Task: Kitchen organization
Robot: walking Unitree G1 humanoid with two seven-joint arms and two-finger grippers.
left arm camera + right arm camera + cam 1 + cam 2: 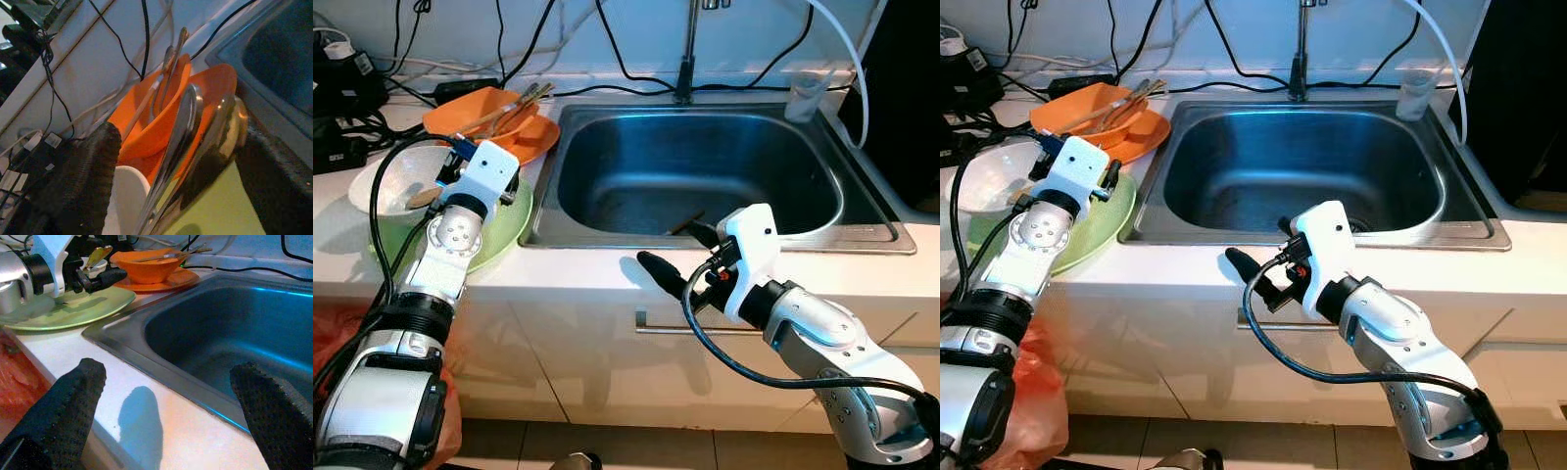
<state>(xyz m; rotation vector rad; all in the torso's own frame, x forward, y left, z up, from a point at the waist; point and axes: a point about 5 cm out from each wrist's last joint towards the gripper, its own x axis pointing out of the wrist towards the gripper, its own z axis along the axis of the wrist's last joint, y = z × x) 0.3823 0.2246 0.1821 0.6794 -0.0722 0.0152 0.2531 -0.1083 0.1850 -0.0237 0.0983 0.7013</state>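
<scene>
Over green plate (pixel 509 230) — left hand (pixel 95 280) open around spoons (pixel 181 142), right hand (pixel 166 401) spread

So I'm looking at a white counter (pixel 607 279) with a steel sink (pixel 695 176) sunk into it. Left of the sink a green plate (pixel 1087 235) is sitting flat, with a white bowl (pixel 396 181) just beside it. Behind those, an orange plate (pixel 533 137) is carrying an orange bowl (pixel 475 113) with some utensils (pixel 514 103) sticking out. A clear cup (pixel 803 98) is standing at the sink's back right corner, and black cables (pixel 607 69) are trailing along the wall.
</scene>
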